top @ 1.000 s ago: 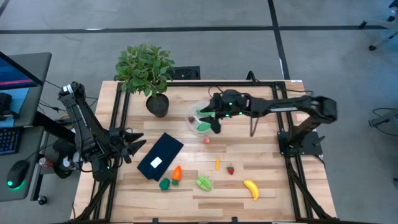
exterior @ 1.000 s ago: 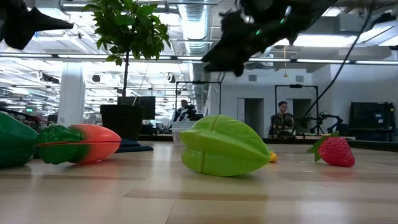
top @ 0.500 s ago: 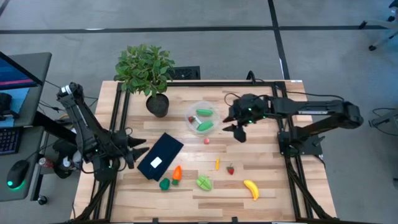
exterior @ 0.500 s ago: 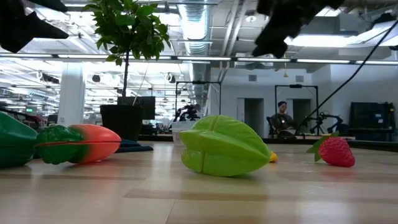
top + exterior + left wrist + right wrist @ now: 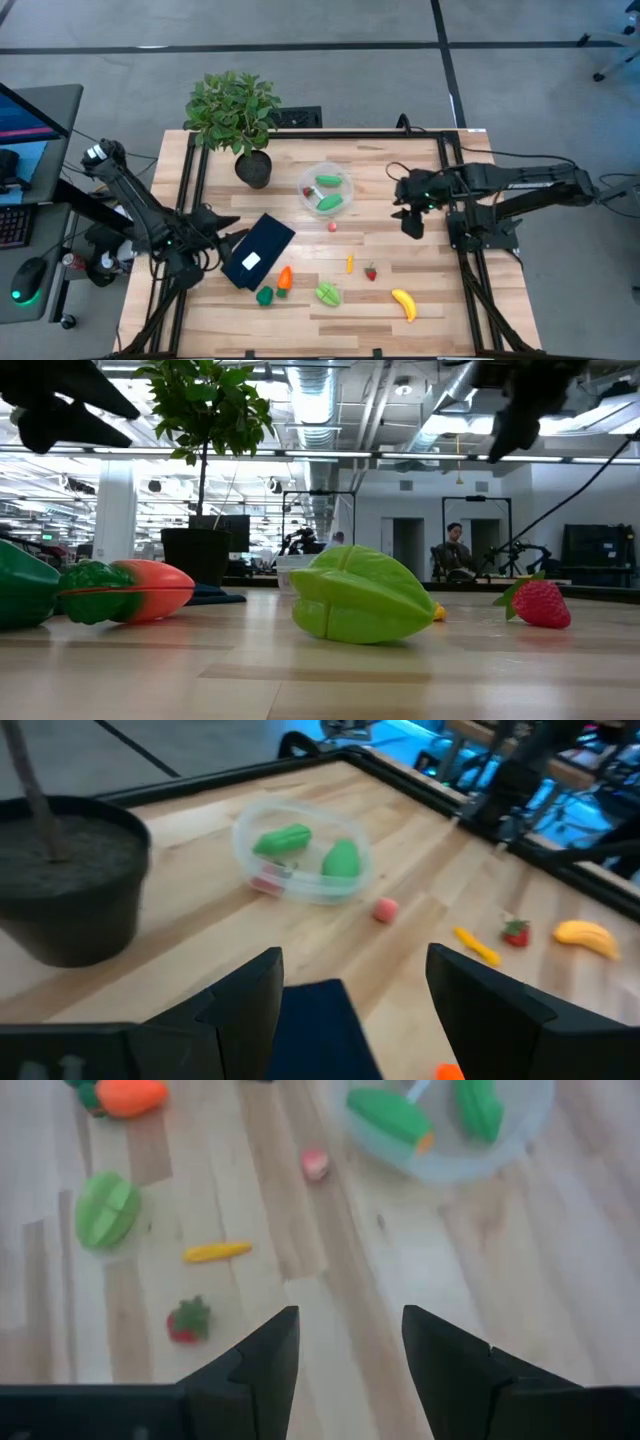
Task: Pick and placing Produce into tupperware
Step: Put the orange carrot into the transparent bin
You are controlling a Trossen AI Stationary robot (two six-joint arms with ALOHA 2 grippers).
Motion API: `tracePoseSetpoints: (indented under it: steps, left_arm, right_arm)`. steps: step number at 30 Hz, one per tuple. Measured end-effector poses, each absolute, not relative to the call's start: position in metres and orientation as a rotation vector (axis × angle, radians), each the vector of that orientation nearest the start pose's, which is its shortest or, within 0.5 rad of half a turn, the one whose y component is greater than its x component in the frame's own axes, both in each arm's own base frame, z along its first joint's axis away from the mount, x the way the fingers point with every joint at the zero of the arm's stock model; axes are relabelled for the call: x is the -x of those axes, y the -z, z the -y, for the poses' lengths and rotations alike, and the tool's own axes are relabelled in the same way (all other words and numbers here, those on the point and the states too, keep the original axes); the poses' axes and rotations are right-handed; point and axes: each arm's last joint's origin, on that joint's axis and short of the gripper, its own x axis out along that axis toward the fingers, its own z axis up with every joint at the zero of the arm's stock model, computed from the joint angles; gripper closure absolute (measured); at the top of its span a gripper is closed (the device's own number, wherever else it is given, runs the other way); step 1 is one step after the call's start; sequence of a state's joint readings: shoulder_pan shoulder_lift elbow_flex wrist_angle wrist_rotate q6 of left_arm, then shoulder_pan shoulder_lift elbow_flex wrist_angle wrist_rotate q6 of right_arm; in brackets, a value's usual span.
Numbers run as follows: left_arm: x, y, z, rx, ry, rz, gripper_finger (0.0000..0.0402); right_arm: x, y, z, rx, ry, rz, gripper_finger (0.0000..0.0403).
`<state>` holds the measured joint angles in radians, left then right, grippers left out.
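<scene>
The clear round tupperware (image 5: 327,190) stands on the table right of the plant pot, with two green pieces and a small red one inside (image 5: 300,855). Loose produce lies on the wood nearer the front: a carrot (image 5: 285,277), a dark green piece (image 5: 264,295), a ribbed light green fruit (image 5: 328,294), a thin yellow piece (image 5: 349,263), a strawberry (image 5: 371,271), a banana (image 5: 403,303) and a small pink-red piece (image 5: 331,226). My right gripper (image 5: 350,1330) hangs open above bare wood right of the tupperware. My left gripper (image 5: 355,965) is open at the left, over the dark rectangle's near-left end.
A potted plant (image 5: 240,115) stands at the far left of the table. A dark flat rectangle with a white label (image 5: 258,250) lies left of centre. A black frame rail (image 5: 455,250) runs along the right side. People sit in the room beyond (image 5: 452,550).
My right gripper has drawn away from above the tupperware toward the table's right edge, tipping more steeply down. My left gripper has swung a little toward the dark rectangle and rolled. The produce and the tupperware lie as before.
</scene>
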<state>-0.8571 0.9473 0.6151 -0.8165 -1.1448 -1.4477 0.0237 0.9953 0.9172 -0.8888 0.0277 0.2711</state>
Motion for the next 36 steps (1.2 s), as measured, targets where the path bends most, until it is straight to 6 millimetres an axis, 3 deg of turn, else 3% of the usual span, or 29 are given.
tracePoseSetpoints:
  steps: [10,15,22,26,30,36]
  left_arm:
    - [-0.127,-0.217,0.090,0.434,-0.642,-0.346,0.0165]
    - [-0.129,-0.215,0.090,0.529,-0.641,-0.402,0.0165]
    - [-0.152,-0.210,0.120,0.217,-0.243,-0.641,0.0165]
    - [-0.165,-0.203,0.128,0.140,-0.190,-0.628,0.0165]
    - [-0.179,-0.197,0.128,0.305,-0.209,-0.651,0.0165]
    - [-0.203,-0.190,0.132,0.544,-0.052,-0.739,0.0165]
  right_arm:
    - [-0.154,-0.270,-0.022,-0.323,0.191,-0.942,0.0230]
    - [-0.148,-0.259,-0.029,-0.351,0.210,-0.951,0.0230]
    - [-0.146,-0.254,-0.040,-0.299,0.241,-0.933,0.0230]
    - [-0.144,-0.255,-0.044,-0.268,0.278,-0.899,0.0230]
    - [-0.142,-0.255,-0.049,-0.275,0.271,-0.895,0.0230]
    - [-0.135,-0.252,-0.055,-0.265,0.268,-0.938,0.0232]
